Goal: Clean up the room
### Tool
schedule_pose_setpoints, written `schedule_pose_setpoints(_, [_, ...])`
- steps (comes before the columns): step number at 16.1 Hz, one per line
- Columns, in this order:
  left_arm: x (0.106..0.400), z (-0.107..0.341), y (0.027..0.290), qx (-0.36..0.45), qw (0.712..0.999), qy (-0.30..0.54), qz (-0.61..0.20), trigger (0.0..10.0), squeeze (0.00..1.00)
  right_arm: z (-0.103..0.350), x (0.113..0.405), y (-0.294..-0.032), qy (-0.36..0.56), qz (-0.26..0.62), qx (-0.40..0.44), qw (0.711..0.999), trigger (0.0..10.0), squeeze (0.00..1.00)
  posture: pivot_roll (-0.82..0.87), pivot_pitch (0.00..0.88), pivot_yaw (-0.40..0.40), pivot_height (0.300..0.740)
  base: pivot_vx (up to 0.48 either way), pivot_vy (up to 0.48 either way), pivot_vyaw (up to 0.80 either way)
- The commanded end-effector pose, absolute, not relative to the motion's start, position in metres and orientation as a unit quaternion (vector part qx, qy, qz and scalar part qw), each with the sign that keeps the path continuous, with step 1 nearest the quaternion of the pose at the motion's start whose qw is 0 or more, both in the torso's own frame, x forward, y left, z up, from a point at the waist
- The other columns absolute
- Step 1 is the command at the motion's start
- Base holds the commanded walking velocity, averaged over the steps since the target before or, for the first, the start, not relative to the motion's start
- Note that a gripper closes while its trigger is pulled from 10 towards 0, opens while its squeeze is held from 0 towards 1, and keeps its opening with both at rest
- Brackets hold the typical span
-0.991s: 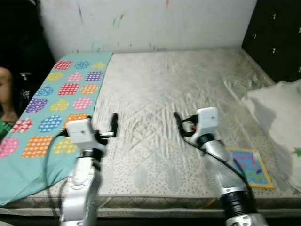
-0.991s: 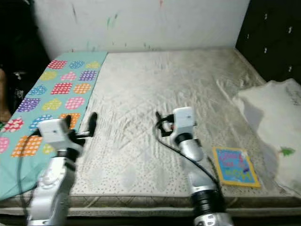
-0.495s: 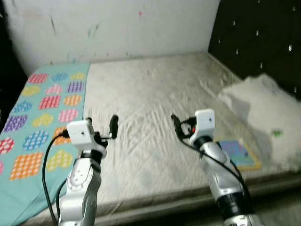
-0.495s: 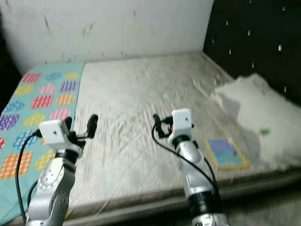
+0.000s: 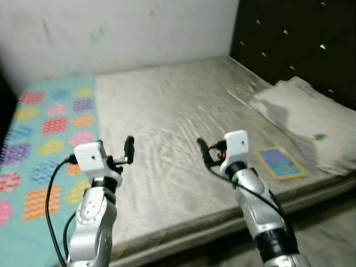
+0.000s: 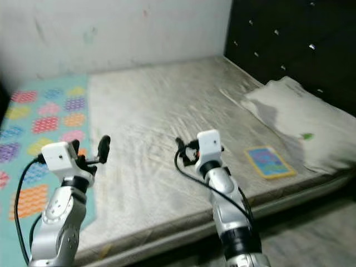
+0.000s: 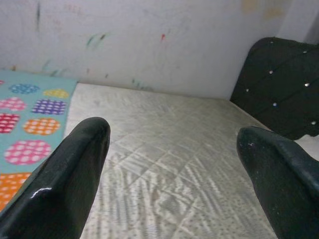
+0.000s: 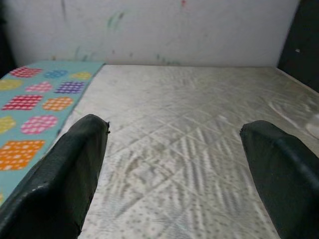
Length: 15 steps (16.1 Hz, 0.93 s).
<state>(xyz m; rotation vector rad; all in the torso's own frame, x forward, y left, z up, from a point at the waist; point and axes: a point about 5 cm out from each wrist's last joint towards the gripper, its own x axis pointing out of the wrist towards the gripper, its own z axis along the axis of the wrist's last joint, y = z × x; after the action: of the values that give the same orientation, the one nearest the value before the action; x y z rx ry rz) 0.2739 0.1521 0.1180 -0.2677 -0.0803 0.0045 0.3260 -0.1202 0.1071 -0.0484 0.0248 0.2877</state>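
Left eye view: both grippers, left and right, hover over the mattress, fingers spread apart and empty. Book lies flat near the mattress edge, beside the pillow, well right of the right gripper.

Before me stands a bed with a bare, grey-white quilted mattress. A teal sheet with coloured dotted patches covers its left side. On its right lie a white pillow by the dark tufted headboard and a flat, yellow-edged blue picture book just beside the pillow
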Motion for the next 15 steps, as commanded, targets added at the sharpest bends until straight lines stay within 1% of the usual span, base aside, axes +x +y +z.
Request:
schedule_pose_setpoints(1, [0.2738,0.1166,0.1478,-0.135,0.990,-0.034,0.000,10.0,0.00,0.1099,0.3260,-0.1268,0.005,0.143,-0.037,0.989,10.0,0.00,-0.16,0.000,0.055,0.740,0.000,0.480,0.00])
schedule_pose_setpoints(4, [0.2748,0.1143,0.1481,-0.137,0.990,-0.026,0.004,10.0,0.00,0.1092,0.3255,-0.1268,0.007,0.143,-0.036,0.989,10.0,0.00,-0.16,0.000,0.055,0.740,0.000,0.480,0.46])
schedule_pose_setpoints(11, [0.2747,0.1155,0.1483,-0.128,0.991,-0.030,0.006,10.0,0.00,0.1087,0.3248,-0.1254,0.006,0.152,-0.046,0.987,10.0,0.00,-0.17,0.000,0.056,0.740,0.000,0.480,0.00])
schedule_pose_setpoints(15, [0.2747,0.1203,0.1477,-0.122,0.992,-0.044,0.006,10.0,0.00,0.1090,0.3231,-0.1212,0.002,0.161,-0.053,0.986,10.0,0.00,-0.17,0.000,0.057,0.740,0.000,0.000,0.73])
